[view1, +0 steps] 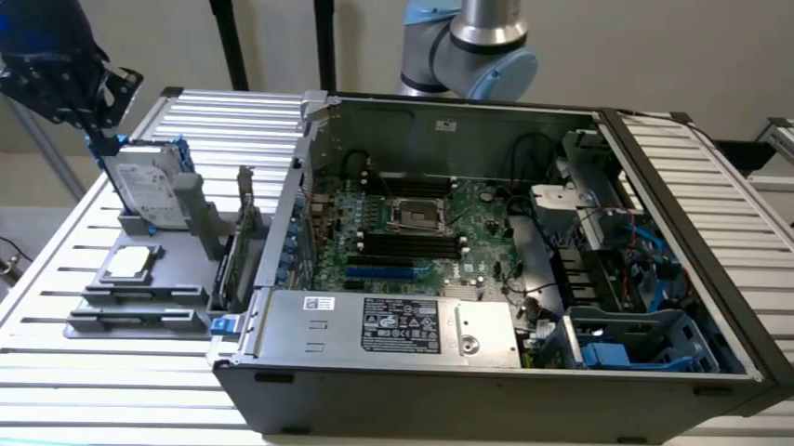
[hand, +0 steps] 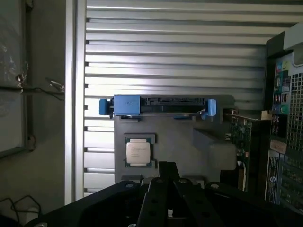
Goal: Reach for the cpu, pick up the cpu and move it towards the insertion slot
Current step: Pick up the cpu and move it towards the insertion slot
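On your slatted metal table (view1: 74, 390) a grey fixture (view1: 93, 321) is sitting at the exterior view's left, and a silver hard drive (view1: 139, 190) with blue brackets is standing upright in it. Just beside it, an open computer case (view1: 496, 400) is lying on its side, showing you its green motherboard (view1: 484, 223), a long blue card slot (view1: 378, 273), the labelled power supply (view1: 385, 325) along the near wall and a blue drive cage (view1: 639, 344).

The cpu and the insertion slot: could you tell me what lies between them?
In the exterior view, an upright card and the case wall stand between the cpu and the insertion slot.
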Controlling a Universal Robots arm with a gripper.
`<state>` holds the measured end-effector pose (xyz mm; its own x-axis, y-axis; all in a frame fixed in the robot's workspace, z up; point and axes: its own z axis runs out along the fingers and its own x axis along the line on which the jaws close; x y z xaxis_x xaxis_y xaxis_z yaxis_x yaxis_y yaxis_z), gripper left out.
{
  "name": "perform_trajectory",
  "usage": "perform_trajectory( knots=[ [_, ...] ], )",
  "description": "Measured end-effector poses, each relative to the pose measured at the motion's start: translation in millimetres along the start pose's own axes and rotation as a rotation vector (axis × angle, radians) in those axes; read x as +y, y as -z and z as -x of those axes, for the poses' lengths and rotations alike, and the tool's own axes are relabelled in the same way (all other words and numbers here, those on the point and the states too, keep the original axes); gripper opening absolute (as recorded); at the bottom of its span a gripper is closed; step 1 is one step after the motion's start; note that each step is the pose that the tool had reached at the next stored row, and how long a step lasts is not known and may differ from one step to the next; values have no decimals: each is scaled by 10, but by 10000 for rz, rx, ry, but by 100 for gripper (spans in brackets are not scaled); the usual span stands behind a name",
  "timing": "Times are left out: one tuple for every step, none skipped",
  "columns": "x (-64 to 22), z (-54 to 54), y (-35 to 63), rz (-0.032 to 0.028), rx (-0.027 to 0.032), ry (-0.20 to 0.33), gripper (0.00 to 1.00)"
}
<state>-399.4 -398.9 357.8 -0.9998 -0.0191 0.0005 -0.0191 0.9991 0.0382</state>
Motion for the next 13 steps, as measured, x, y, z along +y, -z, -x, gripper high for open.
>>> perform_trajectory(
  knots=[
    [-25, -28, -3, -1, 1, -1, 11],
    [-46, -59, -8, 0, 1, 0, 11],
    [-62, -100, -16, -1, 0, -2, 11],
    [-75, -140, -24, -1, 0, -1, 11],
    [-84, -183, -34, -1, 1, 0, 11],
    [-88, -228, -46, 0, 0, 0, 11],
    [-89, -273, -59, -1, -1, 0, 11],
    [-90, -318, -71, -2, -3, 0, 11],
    [-89, -364, -82, -5, -9, 1, 11],
    [-89, -412, -93, -11, -15, 1, 11],
    [-88, -456, -101, -18, -24, 1, 11],
    [-88, -481, -107, -27, -46, 1, 11],
    [-88, -484, -108, -35, -52, 1, 11]
  ],
)
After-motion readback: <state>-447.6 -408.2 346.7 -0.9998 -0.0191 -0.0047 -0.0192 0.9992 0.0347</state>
